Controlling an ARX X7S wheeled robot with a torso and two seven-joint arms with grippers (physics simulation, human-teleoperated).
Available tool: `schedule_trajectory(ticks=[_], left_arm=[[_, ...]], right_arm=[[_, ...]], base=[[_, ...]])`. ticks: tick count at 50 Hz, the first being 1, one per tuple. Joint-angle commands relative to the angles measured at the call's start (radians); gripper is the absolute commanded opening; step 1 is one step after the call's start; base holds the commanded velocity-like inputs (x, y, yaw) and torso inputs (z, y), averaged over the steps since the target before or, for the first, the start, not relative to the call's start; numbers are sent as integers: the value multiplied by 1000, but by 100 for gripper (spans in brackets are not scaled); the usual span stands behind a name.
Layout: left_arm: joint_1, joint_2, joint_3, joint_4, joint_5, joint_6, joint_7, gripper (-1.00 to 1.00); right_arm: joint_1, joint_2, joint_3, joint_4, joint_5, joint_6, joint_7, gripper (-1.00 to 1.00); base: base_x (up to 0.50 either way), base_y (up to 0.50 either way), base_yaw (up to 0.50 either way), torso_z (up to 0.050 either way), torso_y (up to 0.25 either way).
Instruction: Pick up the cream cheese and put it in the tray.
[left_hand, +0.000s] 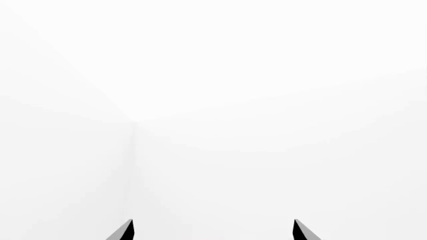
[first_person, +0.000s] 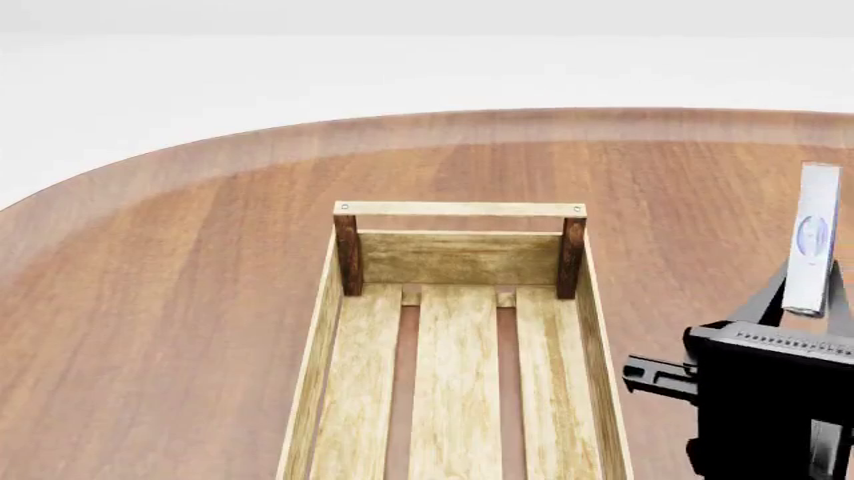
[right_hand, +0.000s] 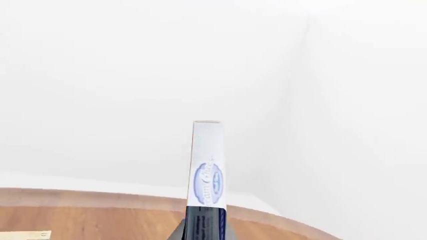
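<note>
The cream cheese (first_person: 813, 240) is a thin white-blue box with a dark blue oval logo, held upright on edge in the air at the right of the head view. My right gripper (first_person: 809, 300) is shut on its lower end, to the right of the tray (first_person: 461, 209), a long light-wood slatted crate with dark corner posts. In the right wrist view the cream cheese (right_hand: 208, 170) stands straight up between the fingers (right_hand: 180, 232), against white walls. My left gripper (left_hand: 213, 231) is open with nothing between its fingertips, facing a white wall; it does not show in the head view.
The round wooden table (first_person: 160, 300) spreads around the tray, its far edge curving against a white floor and wall. A corner of the tray (right_hand: 27, 235) shows low in the right wrist view.
</note>
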Motion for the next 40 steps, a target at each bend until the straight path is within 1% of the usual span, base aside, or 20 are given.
schedule_trajectory(ticks=[1,17,18,20,21,23,25,30,32,36,40], left_arm=[[-4,-2,3,-2,-2,-2,-2,100],[-5,-4,8,2,-1,-5,-2,100],[-5,-4,7,2,-1,-5,-3,100],[-5,-5,7,2,-2,-5,-5,100],[-4,-6,7,2,-2,-4,-5,100],[-3,-6,7,3,1,-5,-6,100],[-3,-6,8,3,1,-5,-6,100],[-5,-8,8,2,-1,-7,-7,100],[-6,-7,12,1,1,-8,-5,100],[-3,-8,12,4,6,-7,-6,100],[-4,-9,13,3,3,-8,-7,100]], right_arm=[[84,20,-65,19,-27,20,-69,-100],[174,38,-119,43,7,30,-182,-100],[175,39,-112,45,39,9,-220,-100],[188,41,-118,51,50,26,-236,-100],[190,46,-126,58,79,16,-282,-100],[186,36,-102,76,134,-13,-328,-100],[185,33,-97,85,139,-30,-336,-100],[167,25,-39,84,223,-74,-384,-100],[156,16,10,79,322,-90,-439,-100],[136,17,67,44,445,-92,-491,-100],[127,18,84,40,487,-99,-517,-100]], base=[[0,0,0,0,0],[0,0,0,0,1],[0,0,0,0,0],[0,0,0,0,0],[0,0,0,0,0],[0,0,0,0,0],[0,0,0,0,0],[0,0,0,0,0],[0,0,0,0,0],[0,0,0,0,3],[0,0,0,0,0]])
